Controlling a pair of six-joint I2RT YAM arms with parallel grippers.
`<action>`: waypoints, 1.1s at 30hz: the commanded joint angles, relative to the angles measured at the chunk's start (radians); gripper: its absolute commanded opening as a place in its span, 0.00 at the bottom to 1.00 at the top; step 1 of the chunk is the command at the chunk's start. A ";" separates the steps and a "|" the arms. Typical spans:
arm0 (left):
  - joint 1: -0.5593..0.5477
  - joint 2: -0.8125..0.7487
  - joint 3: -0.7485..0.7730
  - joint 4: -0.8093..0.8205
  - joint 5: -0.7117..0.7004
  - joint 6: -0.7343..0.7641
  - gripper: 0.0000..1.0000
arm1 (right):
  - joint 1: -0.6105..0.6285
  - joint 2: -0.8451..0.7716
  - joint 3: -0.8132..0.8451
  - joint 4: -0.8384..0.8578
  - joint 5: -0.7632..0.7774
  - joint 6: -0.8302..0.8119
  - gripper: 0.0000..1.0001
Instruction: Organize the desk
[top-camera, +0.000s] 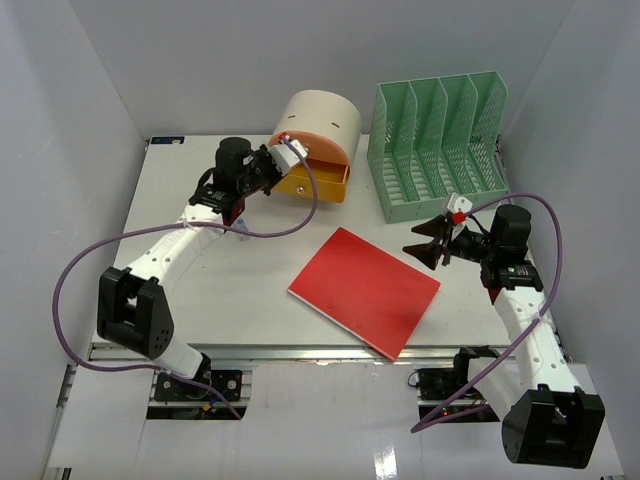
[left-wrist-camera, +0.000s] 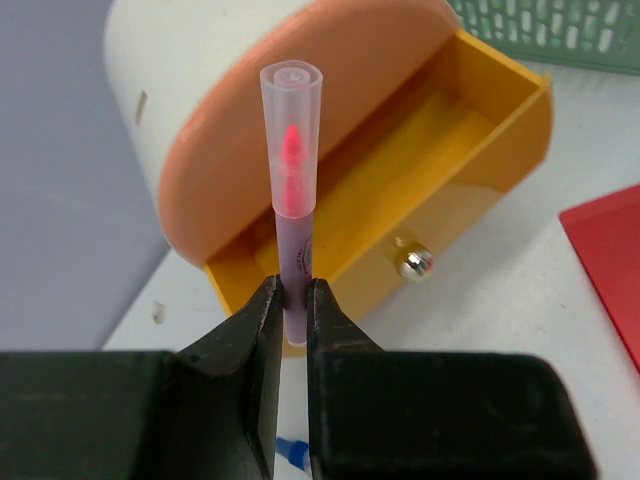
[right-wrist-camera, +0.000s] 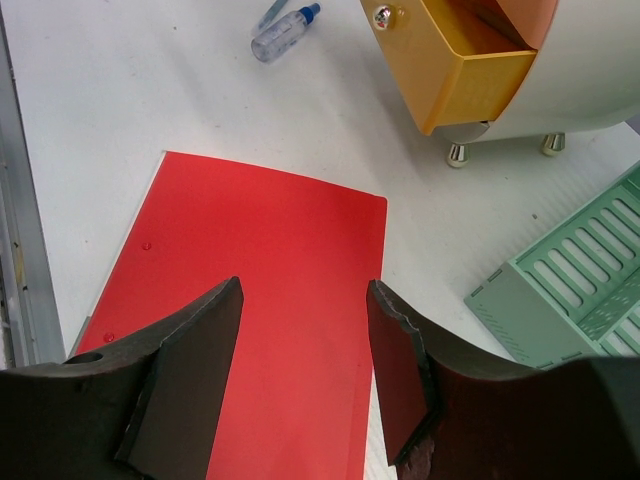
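Top view high, looking down on whole desk, wrist views close, both showing yellow drawer.

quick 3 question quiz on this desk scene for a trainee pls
1. True or false: the yellow drawer of the round organizer is pushed fully shut.
2. The left gripper is shut on: A a capped marker; B scissors; C a stapler.
3. Fill in: the right gripper is open, above the red ____.

Key
1. False, it is pulled open.
2. A
3. folder
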 joint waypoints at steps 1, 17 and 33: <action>-0.003 0.068 0.118 0.092 0.018 0.079 0.00 | -0.006 0.006 0.000 0.032 0.004 -0.014 0.60; -0.004 0.225 0.163 0.177 -0.058 -0.034 0.62 | -0.021 0.014 0.002 0.023 0.003 -0.022 0.60; 0.150 0.021 0.166 0.057 -0.252 -0.843 0.80 | -0.027 0.019 0.006 0.015 -0.001 -0.025 0.60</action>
